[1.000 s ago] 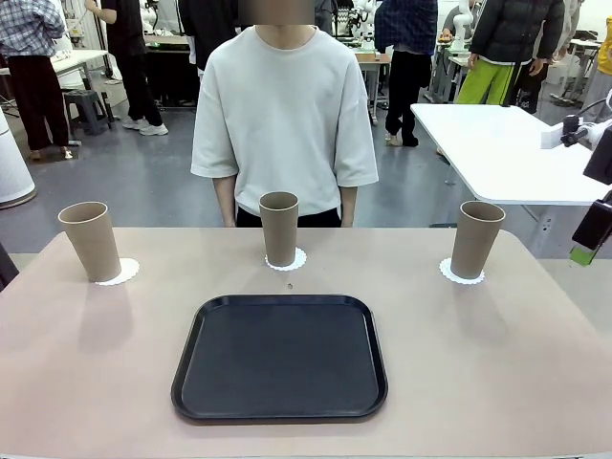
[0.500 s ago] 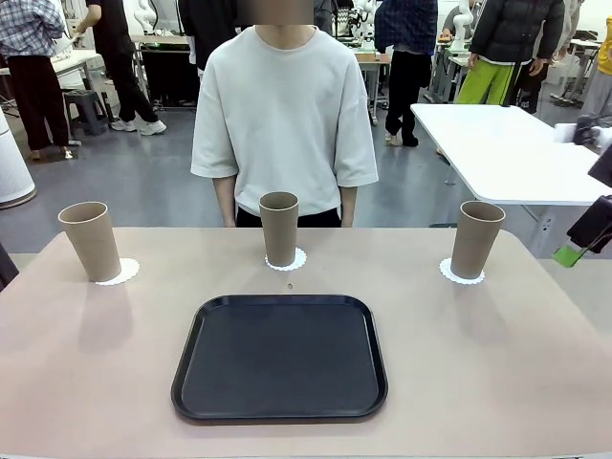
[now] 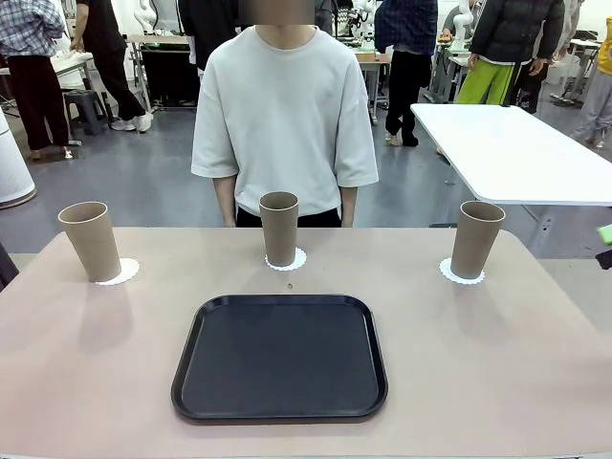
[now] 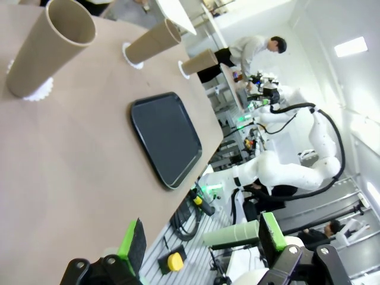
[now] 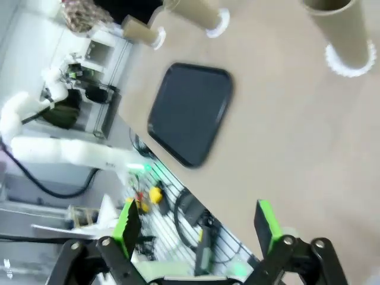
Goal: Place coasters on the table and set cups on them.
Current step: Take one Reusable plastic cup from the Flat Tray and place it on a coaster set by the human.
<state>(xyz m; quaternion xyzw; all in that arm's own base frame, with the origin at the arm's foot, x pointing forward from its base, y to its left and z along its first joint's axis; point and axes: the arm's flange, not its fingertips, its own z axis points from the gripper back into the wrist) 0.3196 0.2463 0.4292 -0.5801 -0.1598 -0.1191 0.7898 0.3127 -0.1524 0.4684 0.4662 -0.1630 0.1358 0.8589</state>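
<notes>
My left gripper (image 4: 202, 237): spread, empty, off the table (image 3: 497, 363) edge.
My right gripper (image 5: 199, 228): spread, empty.
Cups (image 3: 279, 228): three upright on coasters (image 3: 286, 259), well ahead of my fingers.
Tray (image 3: 280, 357): between me and them.

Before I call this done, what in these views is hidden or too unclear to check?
- Front view: each cup hides the middle of its coaster, so I cannot confirm centring.
- Front view: the right gripper is cut by the picture's right edge.
- Right wrist view: motion blur smears the tray.
- Front view: the speck on the table is too small to identify.
</notes>
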